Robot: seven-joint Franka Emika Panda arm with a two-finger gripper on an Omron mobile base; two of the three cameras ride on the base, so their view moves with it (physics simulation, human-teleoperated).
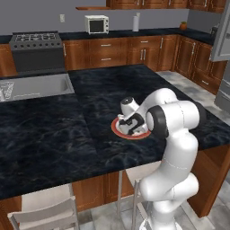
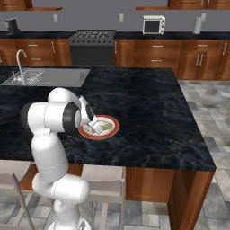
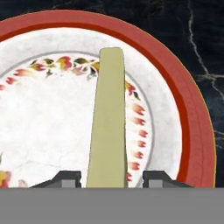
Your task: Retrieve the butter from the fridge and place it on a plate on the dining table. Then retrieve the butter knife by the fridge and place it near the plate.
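Resting lengthwise on the white field of the plate (image 3: 52, 118), the butter (image 3: 108, 118) is being shown between the two dark fingertips (image 3: 155, 178) of the gripper (image 3: 107, 179), whose jaws are standing spread, with a visible gap on either side of the stick, so that nothing is being pinched. The first half of the task is therefore being judged as all but complete: the butter is lying on the plate, and the plate is sitting on the black marbled dining table (image 1: 54, 134), near its front edge. The second half is being judged as not yet begun, since the butter knife is not being made out anywhere in these pictures. In the hand view, the floral border of the plate and the clearance at the fingertips are being revealed; in the left base view, the gripper (image 1: 130, 127) is being seen low over the plate (image 1: 117, 129), largely masked by the arm; in the right base view, the plate (image 2: 114, 127) and the pale butter (image 2: 104, 127) are being shown more openly.
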